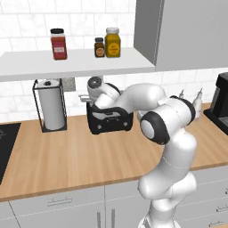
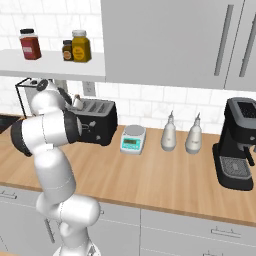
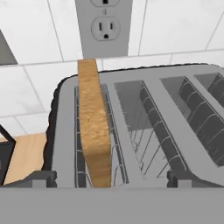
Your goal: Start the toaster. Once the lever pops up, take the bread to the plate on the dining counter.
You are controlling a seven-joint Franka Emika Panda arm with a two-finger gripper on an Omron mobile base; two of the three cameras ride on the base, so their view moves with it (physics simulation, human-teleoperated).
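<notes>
A white robot arm (image 2: 50, 131) reaches over a black toaster (image 2: 98, 121) on a wood worktop (image 2: 165, 175), beside a small scale (image 2: 133, 138).

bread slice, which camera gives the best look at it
The hand view: the bread stands upright in the toaster's leftmost slot, its top sticking out, between the open gripper tips. In the left base view the arm covers the toaster's top; in the right base view the slice is too small to tell.

Bright, even rendered light; soft shadows, slight blur.
</notes>
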